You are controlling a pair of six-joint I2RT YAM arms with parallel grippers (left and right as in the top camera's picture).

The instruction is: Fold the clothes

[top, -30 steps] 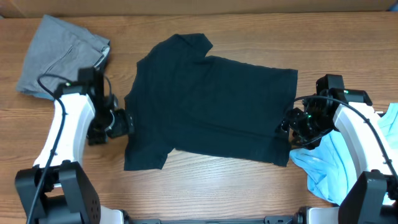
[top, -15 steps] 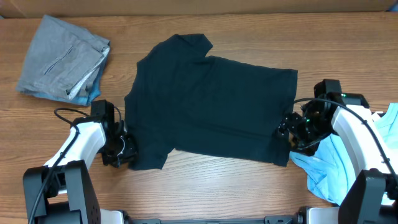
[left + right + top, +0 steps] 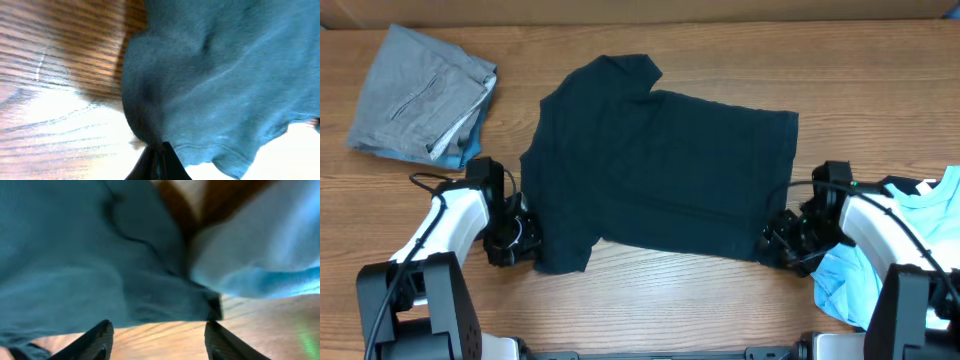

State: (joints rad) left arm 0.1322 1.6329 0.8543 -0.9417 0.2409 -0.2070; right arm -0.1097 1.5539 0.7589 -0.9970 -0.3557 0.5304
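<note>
The clothes' black T-shirt (image 3: 660,170) lies spread flat on the wooden table, collar end to the left and hem to the right. My left gripper (image 3: 525,242) is at the shirt's near-left sleeve. In the left wrist view the left gripper (image 3: 159,155) is shut, with the edge of the dark cloth (image 3: 215,75) pinched between its tips. My right gripper (image 3: 775,245) sits at the near-right hem corner. In the right wrist view the right gripper (image 3: 158,325) is open, low over the wood, with the shirt's hem (image 3: 75,255) just beyond its fingertips.
A folded grey garment (image 3: 420,95) lies at the far left. A crumpled light blue garment (image 3: 880,270) is at the near right, under my right arm, and shows beside the shirt corner as light blue cloth (image 3: 260,245). Bare wood (image 3: 660,290) runs along the front edge.
My left arm came toward the front, from beside the shirt to its near-left sleeve, and its jaws closed on the cloth. My right gripper slid forward along the hem to the near corner.
</note>
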